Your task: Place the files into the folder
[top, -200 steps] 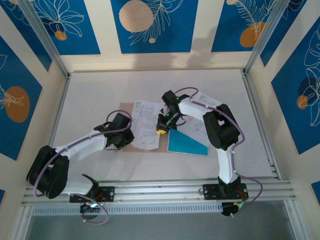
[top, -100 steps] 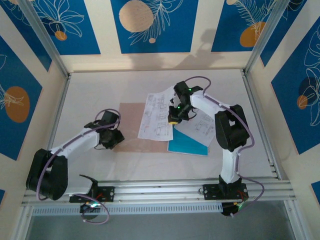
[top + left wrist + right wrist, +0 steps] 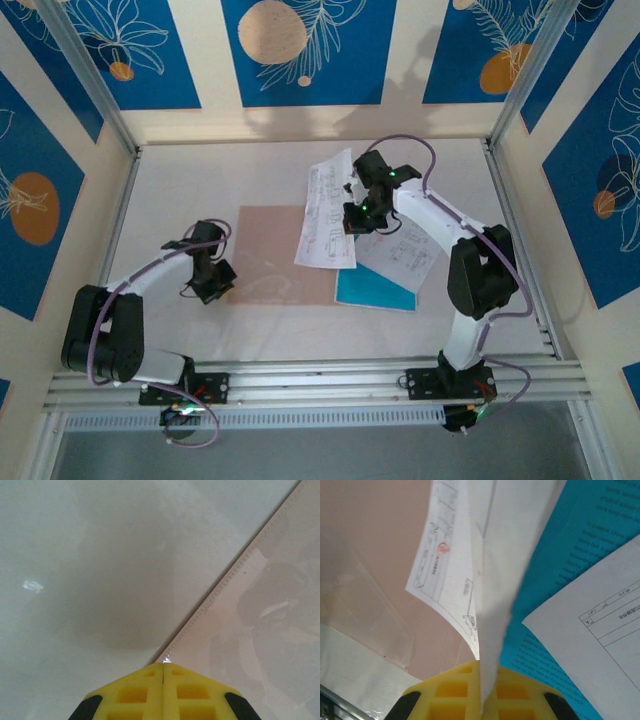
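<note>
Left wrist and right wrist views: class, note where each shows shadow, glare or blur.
Left wrist view: a shadow darkens the white table before the shut left gripper, with a glare speck at the edge of the pinkish-tan card folder. Right wrist view: the white printed paper sheet pinched in the right gripper blurs near the lens.

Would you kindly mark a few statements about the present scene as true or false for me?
1. The right gripper is shut on a printed white sheet. True.
2. The teal sheet lies inside the folder. False: it lies outside, to the folder's right.
3. The left gripper is wide open. False: its fingers are closed together, by the folder's edge.
4. A second white sheet overlaps the teal sheet. True.
</note>
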### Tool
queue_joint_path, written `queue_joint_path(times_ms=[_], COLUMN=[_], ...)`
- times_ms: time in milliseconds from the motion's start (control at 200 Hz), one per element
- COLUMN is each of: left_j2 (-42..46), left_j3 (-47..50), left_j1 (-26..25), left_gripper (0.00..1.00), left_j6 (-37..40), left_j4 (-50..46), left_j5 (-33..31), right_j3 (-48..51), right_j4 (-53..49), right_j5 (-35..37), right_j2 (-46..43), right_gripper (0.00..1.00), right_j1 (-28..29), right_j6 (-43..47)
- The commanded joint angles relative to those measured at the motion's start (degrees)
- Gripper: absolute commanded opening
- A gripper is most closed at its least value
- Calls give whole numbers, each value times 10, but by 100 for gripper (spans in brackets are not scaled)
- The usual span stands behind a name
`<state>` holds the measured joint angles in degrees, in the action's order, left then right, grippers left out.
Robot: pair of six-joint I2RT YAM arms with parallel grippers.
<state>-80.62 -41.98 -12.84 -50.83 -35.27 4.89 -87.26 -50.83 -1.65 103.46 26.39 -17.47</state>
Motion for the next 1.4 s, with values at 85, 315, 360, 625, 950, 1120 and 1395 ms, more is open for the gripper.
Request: queue_joint_path(times_ms=[85,315,360,625,950,1120,1395], left_j2=[-16,-14,-14,2,30,35,35], left_j3=[19,34,36,43,39,38,45], left_j1=[7,7,7,7,7,7,7], left_gripper=[0,0,0,0,0,0,0], left_j6=[10,11,11,2,1,4,3], left_j4=[5,5,5,5,-15,-24,-29], left_j5=[17,21,22,29,22,22,22], right_j3=[-34,-90,-103,-143,-122,-94,-35], right_j4=[4,36,39,34,50,64,99], right_j5=[27,25,24,8,-59,-116,-167], right_j2=[0,44,54,98,92,87,76], right_gripper=[0,0,0,0,0,0,0], right_j1=[37,74,81,109,115,103,77], right_j6=[28,43,50,79,102,99,103])
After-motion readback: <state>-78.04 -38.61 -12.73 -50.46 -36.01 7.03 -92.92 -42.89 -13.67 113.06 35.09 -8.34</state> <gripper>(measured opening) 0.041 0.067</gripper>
